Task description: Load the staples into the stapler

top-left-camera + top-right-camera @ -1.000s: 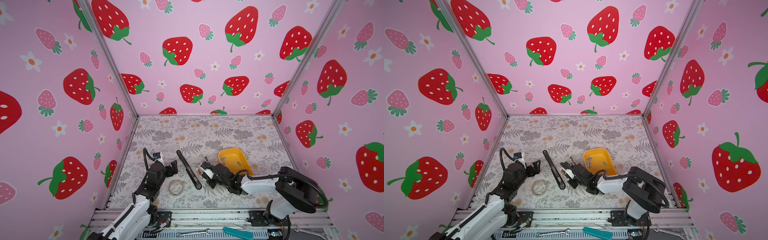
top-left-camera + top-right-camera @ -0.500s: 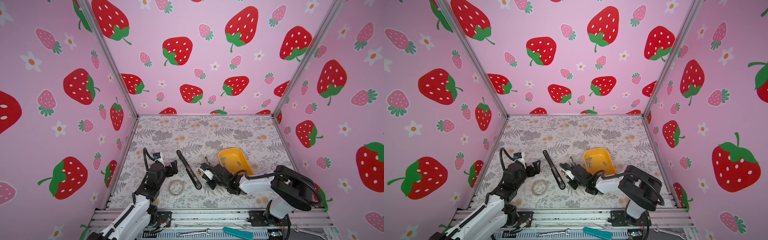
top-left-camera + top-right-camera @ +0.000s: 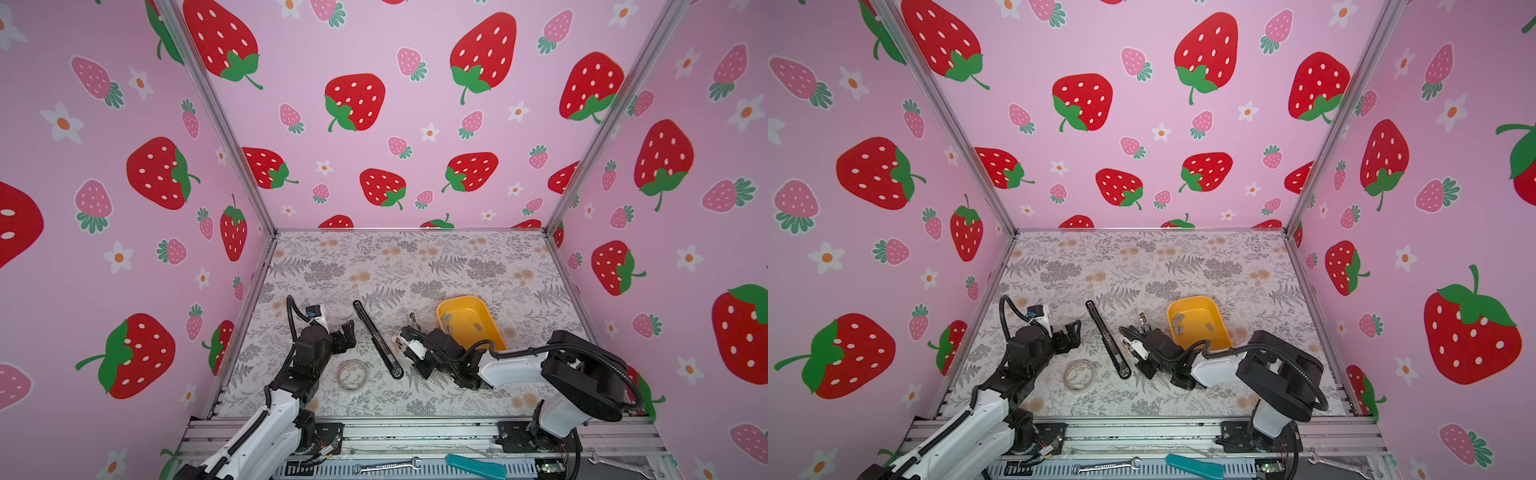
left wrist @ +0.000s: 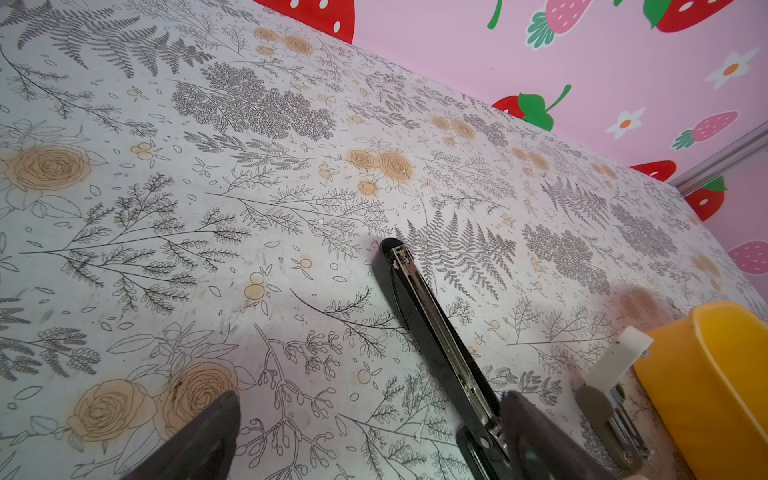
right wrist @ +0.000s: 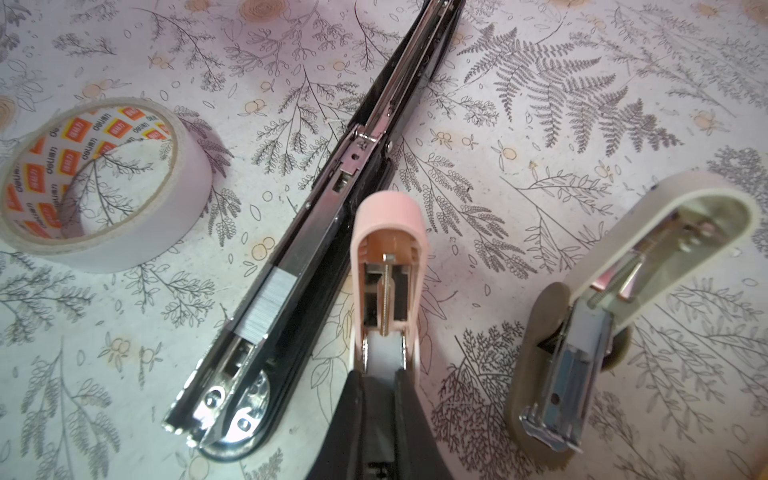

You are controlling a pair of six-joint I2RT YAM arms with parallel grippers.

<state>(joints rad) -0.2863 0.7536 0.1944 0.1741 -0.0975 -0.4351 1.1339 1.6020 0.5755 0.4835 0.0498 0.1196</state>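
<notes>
Right claw's slight shift; "deli" tape

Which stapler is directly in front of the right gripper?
The small pink plastic stapler, open, between the long black metal stapler and the beige stapler.

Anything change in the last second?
Right arm elbow swung slightly toward the middle; right gripper barely moved, jaws still shut on the staples at the pink stapler. Left gripper open and still; black stapler, tape, yellow tray unmoved.
</notes>
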